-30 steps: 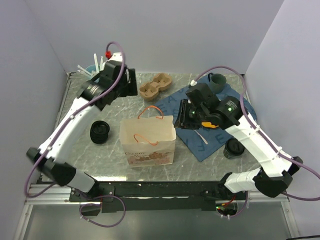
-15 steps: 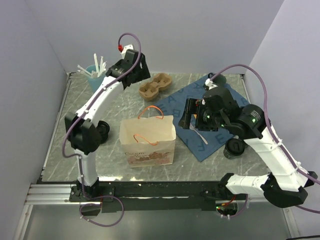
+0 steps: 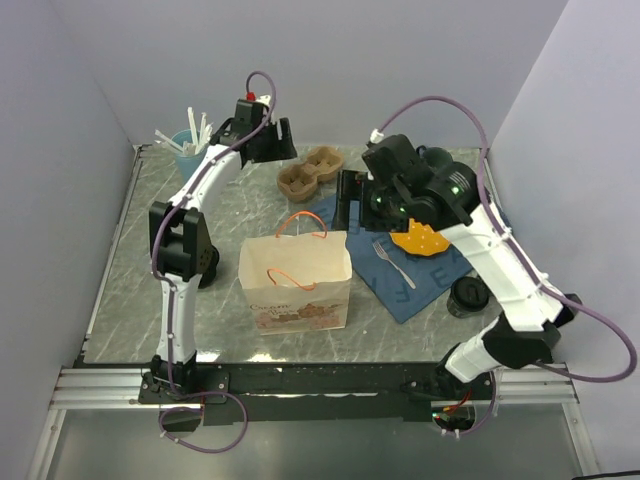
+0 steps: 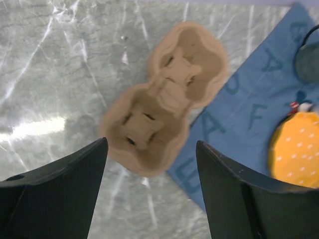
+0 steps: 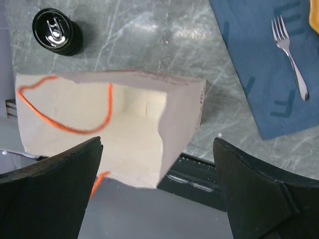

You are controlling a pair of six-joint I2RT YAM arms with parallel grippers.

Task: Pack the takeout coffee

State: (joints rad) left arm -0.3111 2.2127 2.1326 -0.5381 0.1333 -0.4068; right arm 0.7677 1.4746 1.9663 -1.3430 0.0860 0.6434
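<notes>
- White paper makes the bag (image 3: 295,285), which stands open on the counter (image 3: 135,300). From the right wrist view its inside looks bare.
- Small and black, the coffee (image 5: 57,31) sits upright on the counter just left of the bag. Nothing is touching it.
- One more dark cup (image 3: 468,295) sits to the right of the bag. I cannot tell what is in it.
- Behind the bag lies the tray (image 4: 164,107). It has two holes, and both are bare.
- Over the tray hangs the left gripper (image 4: 150,144). Its jaws are spread wide and hold nothing.
- Above the mouth of the bag hangs the right gripper (image 5: 157,142). Its jaws are spread wide too, with nothing in them.
- I think the job has hardly begun, since no cup is in the tray or in the bag.
- What is left, I think, is to grab the coffee, lift it, and set it down inside the bag without tipping it. The tray may need to go in too.
</notes>
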